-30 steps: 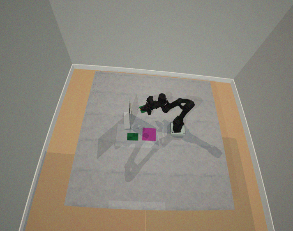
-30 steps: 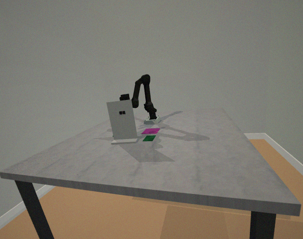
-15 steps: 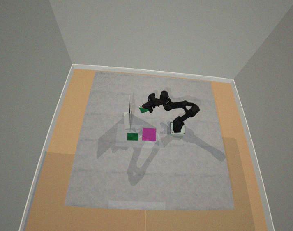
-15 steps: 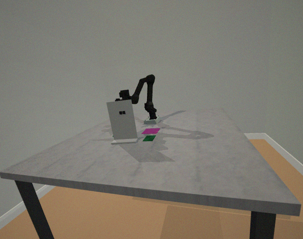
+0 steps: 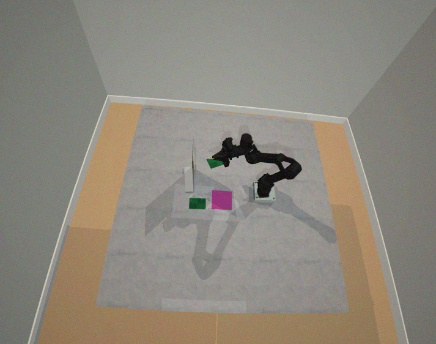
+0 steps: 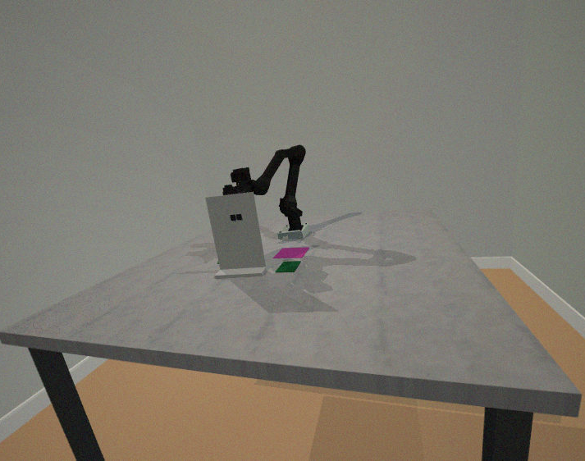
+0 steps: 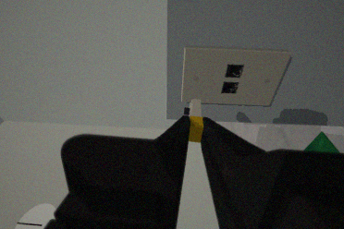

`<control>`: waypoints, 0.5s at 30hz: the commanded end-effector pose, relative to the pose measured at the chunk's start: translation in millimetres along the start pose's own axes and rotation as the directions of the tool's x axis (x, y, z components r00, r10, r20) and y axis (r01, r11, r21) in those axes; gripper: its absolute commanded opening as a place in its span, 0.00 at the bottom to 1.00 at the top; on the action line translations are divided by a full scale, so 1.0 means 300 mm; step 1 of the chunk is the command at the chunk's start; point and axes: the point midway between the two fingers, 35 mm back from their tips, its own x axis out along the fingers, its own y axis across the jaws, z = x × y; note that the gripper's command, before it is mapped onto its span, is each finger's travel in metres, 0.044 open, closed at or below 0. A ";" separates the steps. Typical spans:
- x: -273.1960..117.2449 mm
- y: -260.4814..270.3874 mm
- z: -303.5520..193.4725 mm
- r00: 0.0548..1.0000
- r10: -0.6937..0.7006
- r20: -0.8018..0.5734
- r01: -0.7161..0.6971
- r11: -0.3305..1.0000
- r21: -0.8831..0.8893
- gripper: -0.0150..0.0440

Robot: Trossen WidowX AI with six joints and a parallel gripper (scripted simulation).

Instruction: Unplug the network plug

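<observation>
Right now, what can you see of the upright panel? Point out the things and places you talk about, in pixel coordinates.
The upright panel [image 5: 192,153] [image 6: 235,248] [image 7: 305,17] is a thin, flat, grey rectangular board, material unclear, standing on a pale foot [image 5: 188,181] [image 6: 239,272] that rests on the table [image 5: 225,288] [image 6: 381,331]. Its robot-facing side bears a beige faceplate [image 7: 208,63] with two dark, square openings, neither holding a plug. The gripper [image 5: 212,158] [image 7: 194,122] stands clear of it.

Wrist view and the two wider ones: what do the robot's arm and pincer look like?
The arm is matte black, with slim links and chunky rounded joints. The pincer is black too, its two broad fingers tapering to narrow tips. No markings or cables can be made out on either.
</observation>
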 end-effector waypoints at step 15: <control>0.107 -0.067 -0.088 0.993 -0.112 0.027 0.106 0.981 0.164 0.25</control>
